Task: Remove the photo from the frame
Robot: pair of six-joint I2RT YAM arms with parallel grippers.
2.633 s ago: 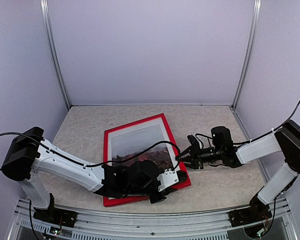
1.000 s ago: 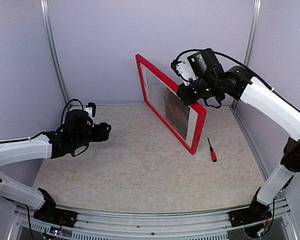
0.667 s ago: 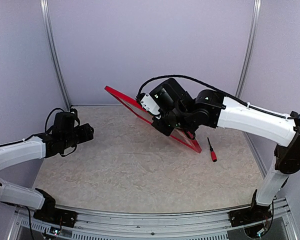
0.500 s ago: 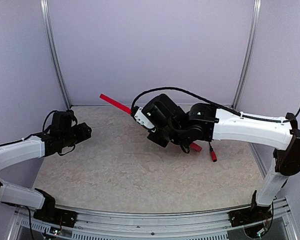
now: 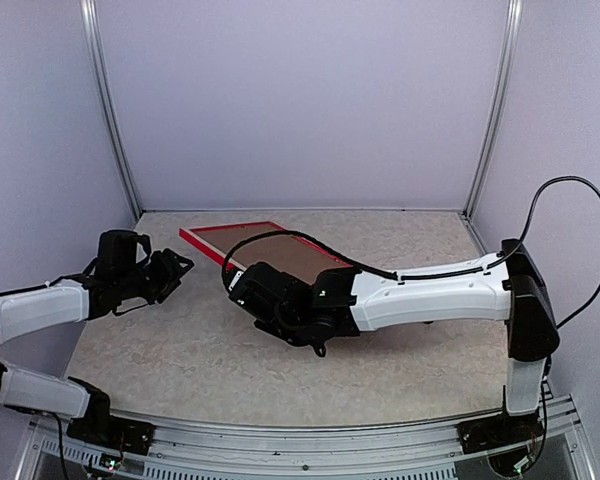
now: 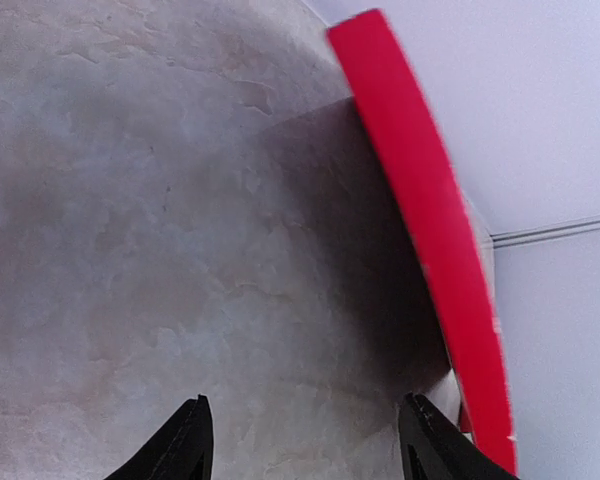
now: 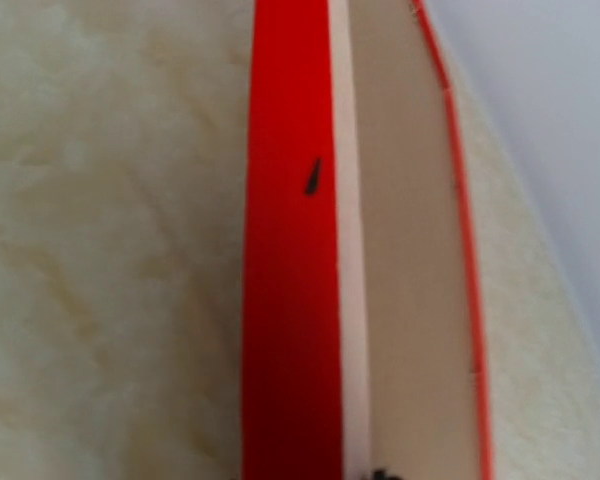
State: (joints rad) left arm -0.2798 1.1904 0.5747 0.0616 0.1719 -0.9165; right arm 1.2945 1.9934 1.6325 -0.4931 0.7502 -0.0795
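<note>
Frame [image 5: 205, 247] status: a second ago your right gripper [image 5: 265, 290] held it upright, glass side showing. Now it is turned over and low over the table [image 5: 180, 360], brown backing board [image 5: 285, 255] up, left rim casting a shadow, so not fully seated. Right gripper is clamped on the near rim. Left gripper [image 6: 305, 445], jaws apart and empty, has drawn close to the left corner. Photo is out of sight under the backing. Judgement: the backing is still on.

The red-rimmed rectangular picture frame [image 5: 270, 248], held upright right of centre before, now lies nearly flat, brown back up, left of centre. The right gripper [image 5: 242, 283] came down with it, and the left gripper [image 5: 177, 267] edged nearer.
</note>
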